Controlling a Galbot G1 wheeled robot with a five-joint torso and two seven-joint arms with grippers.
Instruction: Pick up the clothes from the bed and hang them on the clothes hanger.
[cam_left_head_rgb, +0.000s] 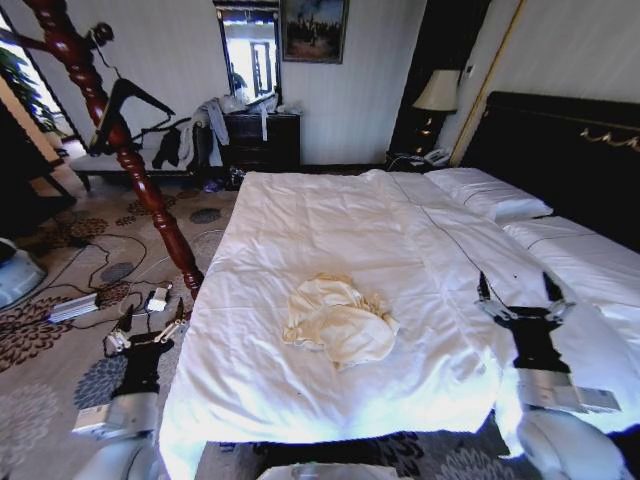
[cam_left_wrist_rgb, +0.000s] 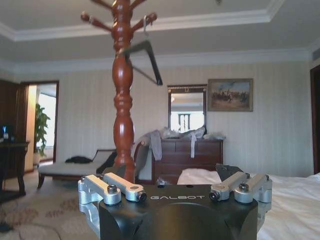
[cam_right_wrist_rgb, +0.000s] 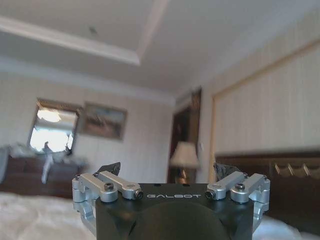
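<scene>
Lay crumpled on the bed (cam_left_head_rgb: 300, 215), the clothes (cam_left_head_rgb: 338, 318), between left gripper (cam_left_head_rgb: 146, 325) and right gripper (cam_left_head_rgb: 515, 290), nearer the right. Both spread open, empty. Hung on wooden pole (cam_left_head_rgb: 110, 125) beyond left gripper, the clothes hanger (cam_left_head_rgb: 122, 108).

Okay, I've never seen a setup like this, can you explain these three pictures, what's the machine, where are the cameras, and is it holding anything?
It is a wheeled robot with two arms. The wide picture comes from its head, looking down on a bed where a crumpled cream shirt lies. The other two come from cameras on its wrists. The left gripper hovers over the carpet beside the bed; the right gripper hovers over the bed. Both have their jaws open and hold nothing. A black hanger hangs on the wooden coat stand.
</scene>
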